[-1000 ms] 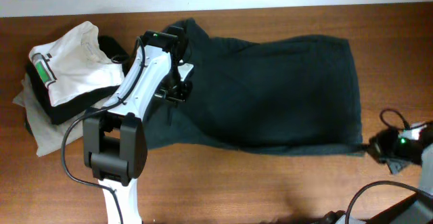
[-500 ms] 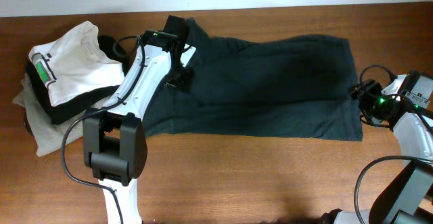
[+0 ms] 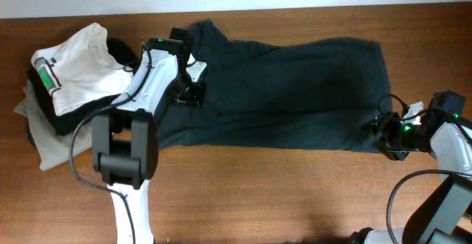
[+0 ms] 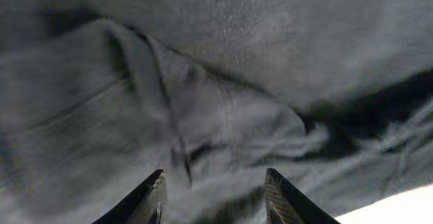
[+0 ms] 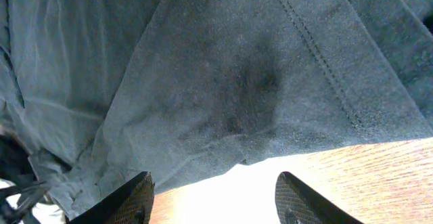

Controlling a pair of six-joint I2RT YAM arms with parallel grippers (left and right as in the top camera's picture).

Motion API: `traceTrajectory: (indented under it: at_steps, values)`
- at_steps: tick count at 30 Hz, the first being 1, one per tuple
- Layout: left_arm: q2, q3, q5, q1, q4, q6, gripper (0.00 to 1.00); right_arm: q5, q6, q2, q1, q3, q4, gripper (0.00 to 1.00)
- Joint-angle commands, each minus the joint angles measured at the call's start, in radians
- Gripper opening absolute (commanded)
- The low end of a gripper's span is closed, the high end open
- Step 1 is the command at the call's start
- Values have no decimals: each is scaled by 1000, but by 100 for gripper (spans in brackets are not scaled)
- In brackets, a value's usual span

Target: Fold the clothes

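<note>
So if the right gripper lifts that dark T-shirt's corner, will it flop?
Probably yes: the dark T-shirt lies in soft wrinkles, so it should drape from the right gripper. The fabric looks thin, so likely light. Pushed, it'd probably bunch.

The left arm point(image 3: 151, 82) stretches far out from its base, and the left gripper point(image 4: 215, 187) has its two fingers wide apart. The right arm point(image 3: 450, 137) is bent low (a green light glows at its wrist), and the right gripper point(image 5: 213, 187) has its fingers spread too.
</note>
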State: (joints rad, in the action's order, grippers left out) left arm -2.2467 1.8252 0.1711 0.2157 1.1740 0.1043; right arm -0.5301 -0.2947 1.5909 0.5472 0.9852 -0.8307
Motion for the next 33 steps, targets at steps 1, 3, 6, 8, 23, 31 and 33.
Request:
traceTrajectory:
  at_steps: [1,3,6,8,23,31,33]
  values:
    - [-65,-9,58,-1,14,-2,41,-16,10,-1,2,6,0,61]
    - [-69,-9,58,-1,14,-2,26,-16,11,-1,2,6,0,61]
    - [-68,17,212,-3,40,-2,0,-16,10,-1,2,6,0,61]
    - [-66,116,352,-3,97,8,0,-16,10,-1,2,6,0,61]
    - [-66,246,4,12,190,23,64,-13,10,-1,2,6,7,61]
    - [-180,235,-14,-109,127,0,51,-13,10,-1,2,6,8,61]
    - [-188,235,-20,-110,124,2,35,-13,10,-1,2,6,7,61]
